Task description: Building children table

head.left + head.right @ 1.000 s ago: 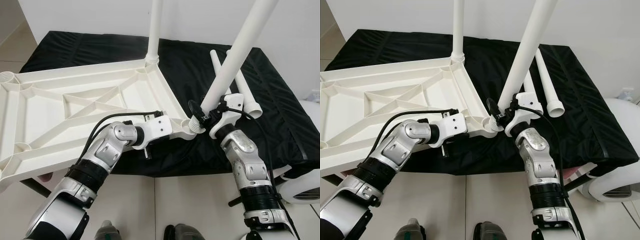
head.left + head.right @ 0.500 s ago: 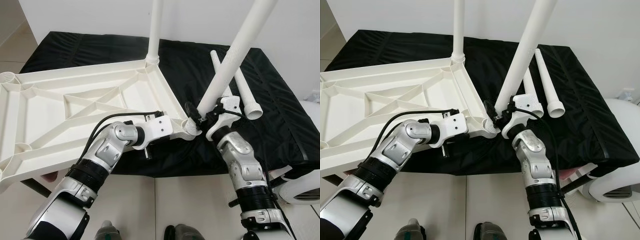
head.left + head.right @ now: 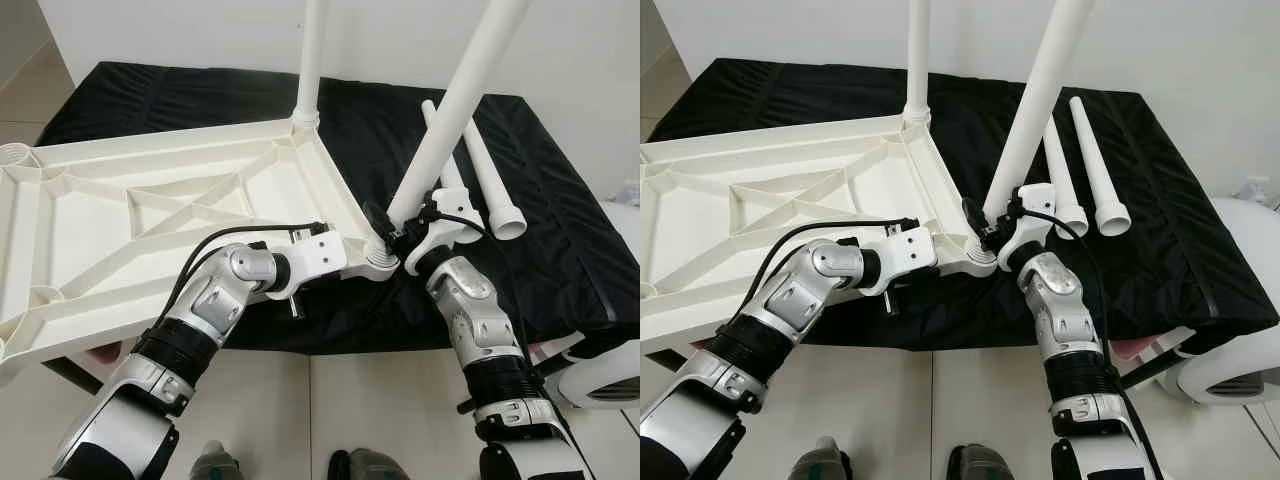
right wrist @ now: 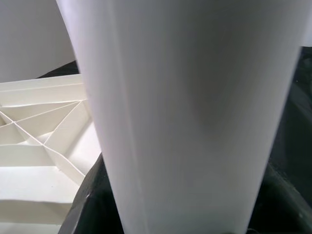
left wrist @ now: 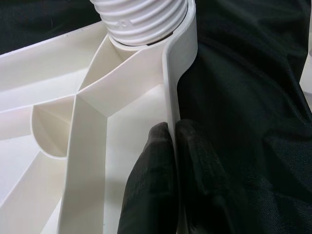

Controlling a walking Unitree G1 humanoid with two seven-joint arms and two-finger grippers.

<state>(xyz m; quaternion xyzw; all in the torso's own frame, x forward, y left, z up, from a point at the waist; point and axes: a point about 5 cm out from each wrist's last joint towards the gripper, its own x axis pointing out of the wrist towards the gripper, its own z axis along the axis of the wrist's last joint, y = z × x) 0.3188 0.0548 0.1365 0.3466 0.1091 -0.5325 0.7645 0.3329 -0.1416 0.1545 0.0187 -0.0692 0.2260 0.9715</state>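
The white tabletop lies upside down. One leg stands up in a corner; another leg leans over the near corner.

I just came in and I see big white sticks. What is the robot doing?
It is building a little table. The white tabletop lies upside down on a black cloth. The left gripper pinches the tabletop's rim beside a corner socket. The right gripper holds a white leg, tilted, with its bottom end at that socket. One leg already stands in the far corner. Two more legs lie on the cloth.
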